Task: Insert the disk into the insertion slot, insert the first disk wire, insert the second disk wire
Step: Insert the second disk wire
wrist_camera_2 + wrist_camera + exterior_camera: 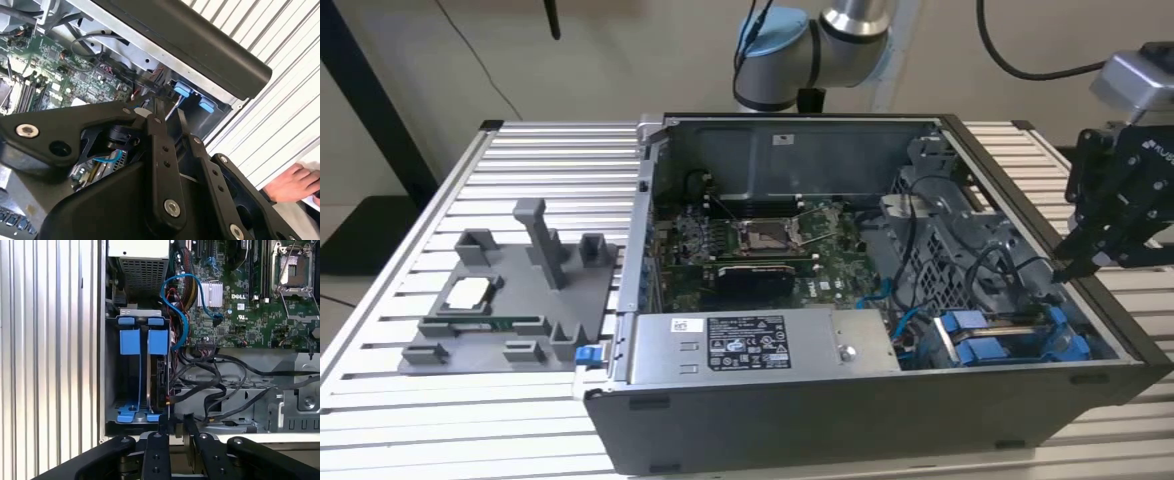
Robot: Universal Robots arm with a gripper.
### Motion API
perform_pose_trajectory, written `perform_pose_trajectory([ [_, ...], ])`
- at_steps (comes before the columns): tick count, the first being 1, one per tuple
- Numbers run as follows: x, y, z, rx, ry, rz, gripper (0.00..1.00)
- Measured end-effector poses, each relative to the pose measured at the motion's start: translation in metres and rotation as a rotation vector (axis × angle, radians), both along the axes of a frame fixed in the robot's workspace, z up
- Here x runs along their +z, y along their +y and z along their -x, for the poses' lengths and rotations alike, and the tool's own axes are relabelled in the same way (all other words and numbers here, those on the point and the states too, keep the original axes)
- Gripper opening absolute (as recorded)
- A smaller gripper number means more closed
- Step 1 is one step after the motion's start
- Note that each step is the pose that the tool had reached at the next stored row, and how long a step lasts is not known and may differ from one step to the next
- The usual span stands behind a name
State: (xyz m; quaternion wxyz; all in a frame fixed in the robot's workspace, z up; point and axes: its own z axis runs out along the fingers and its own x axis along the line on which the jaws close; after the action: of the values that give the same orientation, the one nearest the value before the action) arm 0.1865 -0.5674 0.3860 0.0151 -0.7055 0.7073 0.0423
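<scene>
Cables (220, 380) crowd nr insertion slot (129, 385); top open.

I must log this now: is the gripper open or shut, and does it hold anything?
Gripper: open, a gap shows between its fingertips, nothing held.

The disk (161, 380), a dark flat slab clipped in its bright blue carrier, stands on edge, seated down inside the insertion slot (150, 390), a narrow bay with blue fittings in the grey drive cage, at the near corner of the open case on the exterior view's right.
</scene>
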Motion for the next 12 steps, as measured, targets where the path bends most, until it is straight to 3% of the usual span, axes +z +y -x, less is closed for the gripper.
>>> perform_pose_trajectory([
  [3,-0.0019,0.0,0.0,0.0,0.0,-0.0302,0.27],
  [5,-0.0037,0.0,-0.0005,0.0,0.0,-0.0428,0.27],
  [9,-0.0074,-0.0008,-0.0037,0.0,0.0,-0.0503,0.27],
  [12,-0.0089,-0.0017,-0.0068,0.0,0.0001,-0.051,0.27],
])
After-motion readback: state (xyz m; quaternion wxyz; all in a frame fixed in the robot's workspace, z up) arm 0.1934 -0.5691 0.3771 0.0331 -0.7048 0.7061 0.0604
